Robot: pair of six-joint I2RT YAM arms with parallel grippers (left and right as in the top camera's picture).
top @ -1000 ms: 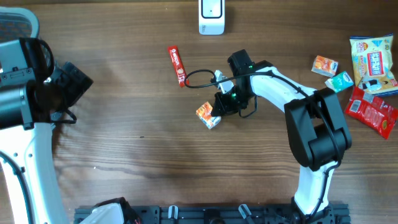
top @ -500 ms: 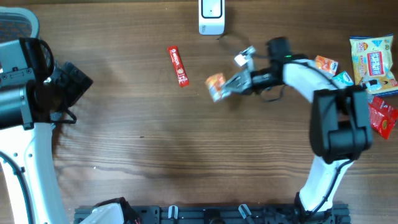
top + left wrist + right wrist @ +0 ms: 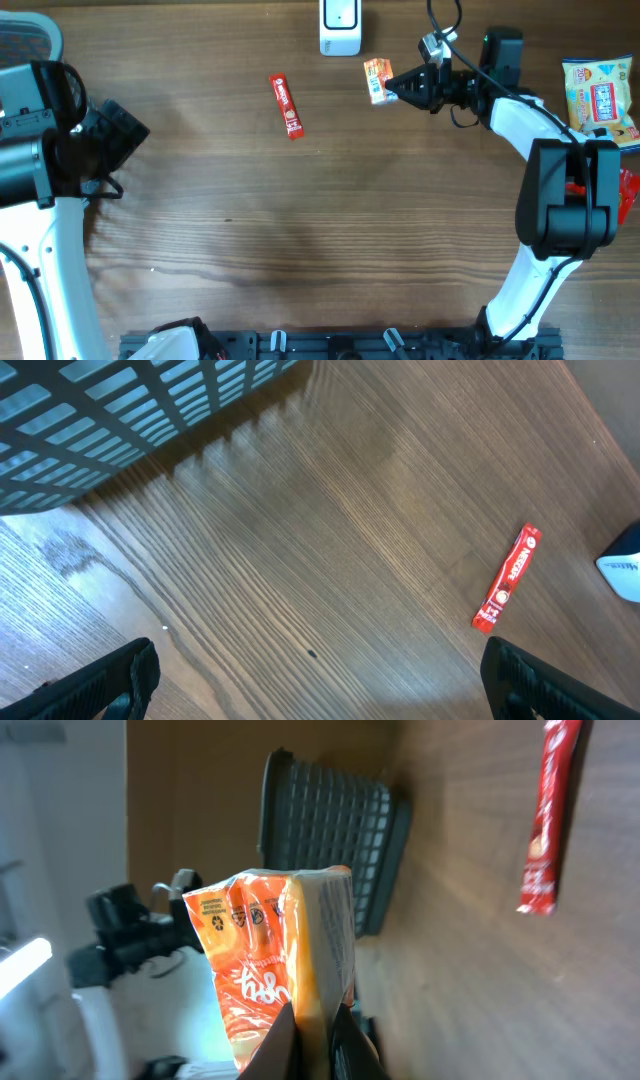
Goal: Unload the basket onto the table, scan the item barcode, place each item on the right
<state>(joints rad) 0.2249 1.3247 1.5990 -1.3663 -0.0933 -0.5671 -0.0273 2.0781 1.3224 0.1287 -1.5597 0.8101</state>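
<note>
1 orange packet [image 3: 377, 78], pinched in the right jaws near the scanner [image 3: 340, 27], likely needs its barcode turned squarely toward it; left jaws gape wide.

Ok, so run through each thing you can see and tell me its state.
orange packet, held in the right gripper, beside the scanner
right gripper, shut on the orange packet
left gripper, open and empty
red stick, lying flat, untouched
yellow snack bag, lying flat at the right edge
</note>
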